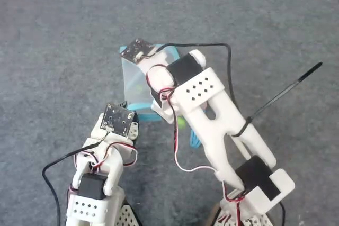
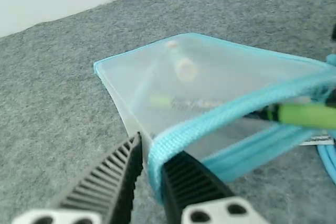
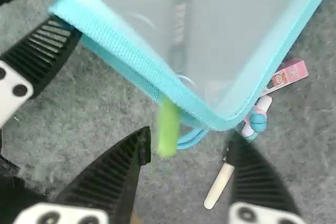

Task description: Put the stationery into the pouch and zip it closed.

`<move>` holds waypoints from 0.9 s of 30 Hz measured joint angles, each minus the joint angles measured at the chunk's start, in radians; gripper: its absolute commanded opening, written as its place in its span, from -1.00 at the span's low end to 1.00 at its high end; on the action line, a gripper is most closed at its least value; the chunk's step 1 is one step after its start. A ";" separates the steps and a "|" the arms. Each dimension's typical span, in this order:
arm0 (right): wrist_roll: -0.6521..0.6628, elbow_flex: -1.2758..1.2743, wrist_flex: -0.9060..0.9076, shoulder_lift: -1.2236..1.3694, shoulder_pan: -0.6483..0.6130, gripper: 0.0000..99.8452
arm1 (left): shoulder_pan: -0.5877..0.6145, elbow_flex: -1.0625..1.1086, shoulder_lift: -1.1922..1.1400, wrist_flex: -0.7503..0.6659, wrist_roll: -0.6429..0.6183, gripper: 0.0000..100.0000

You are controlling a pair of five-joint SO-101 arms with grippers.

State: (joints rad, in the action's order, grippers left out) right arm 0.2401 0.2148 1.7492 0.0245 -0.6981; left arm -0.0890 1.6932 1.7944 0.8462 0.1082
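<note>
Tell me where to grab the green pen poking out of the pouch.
Grip the green pen by its exposed end, coming from outside the mouth of the pouch; the rest lies inside. The open right gripper straddles that end.

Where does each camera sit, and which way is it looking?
High view: fixed above, looking down on table, both arms, pouch.
Left wrist view: on the left arm; left gripper pinches the pouch's edge.
Right wrist view: on the right arm, above the pouch; right gripper open.
Both wrist views share the green pen.
</note>
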 measured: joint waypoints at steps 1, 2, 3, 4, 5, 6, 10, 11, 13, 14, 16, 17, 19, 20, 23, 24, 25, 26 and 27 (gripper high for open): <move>0.000 0.006 0.000 0.000 0.000 -0.50 | 0.000 0.000 0.000 0.000 0.000 -0.98; 0.000 0.009 0.000 0.000 0.000 -0.51 | 0.000 0.000 0.000 0.000 0.000 -0.98; 0.000 0.011 0.000 0.000 0.000 -0.51 | 0.000 0.000 0.000 0.000 0.000 -0.98; 0.000 0.011 0.000 0.000 0.000 -0.51 | 0.000 0.000 0.000 0.000 0.000 -0.98; 0.000 0.012 0.000 -0.011 0.000 -0.51 | 0.000 0.000 0.000 0.000 0.000 -0.98; 0.000 0.012 0.000 -0.031 0.003 -0.51 | 0.000 0.000 0.000 0.000 0.000 -0.98; 0.000 0.014 0.000 -0.163 0.077 -0.51 | 0.000 0.000 0.000 0.000 0.000 -0.98; 0.000 0.014 0.000 -0.199 0.109 -0.51 | 0.000 0.000 0.000 0.000 0.000 -0.98; 0.002 0.008 0.002 -0.269 0.181 -0.51 | 0.000 0.000 0.000 0.000 0.000 -0.98; 0.017 -0.009 0.002 -0.299 0.222 -0.51 | 0.000 0.000 0.000 0.000 0.000 -0.98; 0.058 -0.075 0.002 -0.342 0.301 -0.51 | 0.000 0.000 0.000 0.000 0.000 -0.98; 0.078 -0.120 0.002 -0.350 0.331 -0.51 | 0.005 0.000 0.000 0.000 0.000 -0.98; 0.110 -0.230 0.000 -0.353 0.381 -0.51 | 0.037 0.000 0.000 0.000 0.000 -0.98; 0.118 -0.285 -0.008 -0.353 0.411 -0.51 | 0.064 0.000 0.000 -0.002 0.000 -0.98; 0.121 -0.460 -0.092 -0.353 0.503 -0.51 | 0.186 0.000 0.000 -0.034 -0.046 -0.98; 0.123 -0.512 -0.124 -0.353 0.525 -0.51 | 0.218 0.000 0.000 -0.034 -0.068 -0.98; 0.127 -0.557 -0.157 -0.353 0.542 -0.51 | 0.222 0.000 0.000 -0.034 -0.074 -0.98; 0.130 -0.594 -0.184 -0.353 0.552 -0.51 | 0.207 0.000 0.000 -0.032 -0.071 -0.98; 0.133 -0.623 -0.207 -0.353 0.559 -0.51 | 0.172 0.000 0.000 -0.012 -0.051 -0.98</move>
State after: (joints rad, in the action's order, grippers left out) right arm 0.3736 -0.4081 1.5420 -0.3284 -0.1396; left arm 0.0829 1.6932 1.7944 0.8339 0.0575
